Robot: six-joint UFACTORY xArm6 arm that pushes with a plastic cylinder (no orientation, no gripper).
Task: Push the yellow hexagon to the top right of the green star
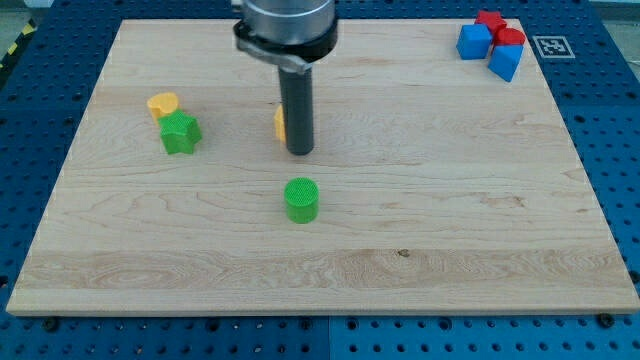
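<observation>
Figure: mid-push, yellow hexagon in transit toward the green star. Nearest the view's bottom, a green cylinder (301, 199) stands alone on the counter (450, 230), clear of the work. Above it my tip (300, 151) rests on the wood; this rig carries no pincer, only the rod, so nothing is clenched or released. The yellow hexagon (280, 122) shows as a sliver touching the rod's left side, mostly hidden behind it. The green star (181, 133) lies well to the view's left, a yellow heart (163, 103) just above it. I judge the next move to be a leftward push, stopping up and right of the star. Far right: blue (474, 41) and red blocks (489, 18), clustered.
</observation>
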